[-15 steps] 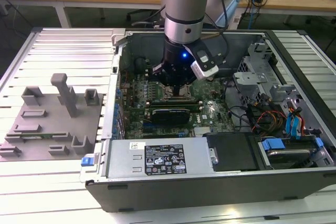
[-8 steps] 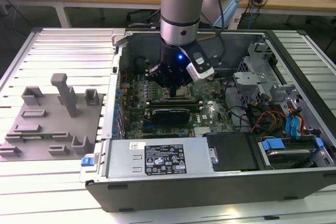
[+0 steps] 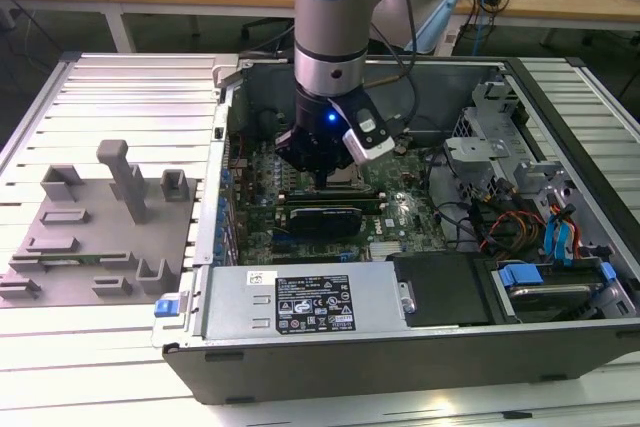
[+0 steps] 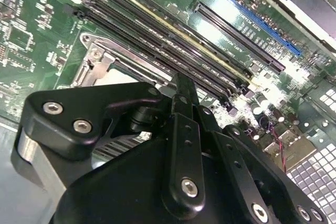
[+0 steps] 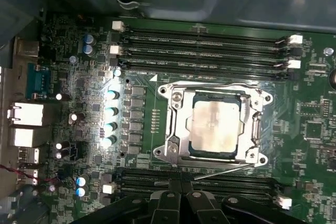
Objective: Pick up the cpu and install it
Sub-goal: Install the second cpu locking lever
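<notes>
The cpu (image 5: pixel 214 124) sits seated in the motherboard's socket frame (image 5: pixel 173 145), a light, stiff, fragile chip best held by its edges, while the hand (image 5: pixel 181 186) hovers beside it, fingers together, holding nothing.

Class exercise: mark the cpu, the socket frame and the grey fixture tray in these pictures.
cpu (image 5: pixel 214 125), first wrist view: middle of its metal top.
socket frame (image 5: pixel 175 119), first wrist view: one side bar.
grey fixture tray (image 3: pixel 95 232), exterior view: bare flat base.
</notes>
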Robot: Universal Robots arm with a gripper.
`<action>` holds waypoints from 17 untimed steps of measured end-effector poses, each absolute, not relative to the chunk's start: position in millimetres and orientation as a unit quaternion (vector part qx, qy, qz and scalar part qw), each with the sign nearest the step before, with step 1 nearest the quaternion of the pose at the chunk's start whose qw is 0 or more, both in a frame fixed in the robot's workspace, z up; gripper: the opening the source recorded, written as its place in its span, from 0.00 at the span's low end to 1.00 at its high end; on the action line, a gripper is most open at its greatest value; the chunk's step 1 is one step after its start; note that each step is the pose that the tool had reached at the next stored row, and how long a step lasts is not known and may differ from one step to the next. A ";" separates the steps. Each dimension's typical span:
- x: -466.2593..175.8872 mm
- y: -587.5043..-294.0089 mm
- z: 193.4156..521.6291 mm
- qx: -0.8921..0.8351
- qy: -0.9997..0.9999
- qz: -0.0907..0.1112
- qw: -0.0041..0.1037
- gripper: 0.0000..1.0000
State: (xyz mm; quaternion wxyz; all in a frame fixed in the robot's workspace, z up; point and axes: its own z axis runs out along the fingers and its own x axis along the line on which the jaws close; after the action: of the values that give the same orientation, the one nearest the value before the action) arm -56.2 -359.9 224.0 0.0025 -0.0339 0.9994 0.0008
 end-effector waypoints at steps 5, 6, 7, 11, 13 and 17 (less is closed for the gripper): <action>-61.0 -361.0 221.0 -0.033 0.999 0.014 0.003 0.11; -61.0 -363.6 220.8 -0.033 0.999 0.026 0.003 0.11; -61.0 -366.0 220.8 -0.033 0.999 0.034 0.004 0.11; -61.0 -372.9 220.3 -0.032 0.999 0.042 0.004 0.11; -61.0 -377.1 220.0 -0.031 0.998 0.048 0.004 0.11; -61.1 -379.8 219.6 -0.028 0.998 0.058 0.005 0.11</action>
State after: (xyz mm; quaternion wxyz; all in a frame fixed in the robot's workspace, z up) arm -61.1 -379.8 219.6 0.0046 -0.0282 0.9979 0.0577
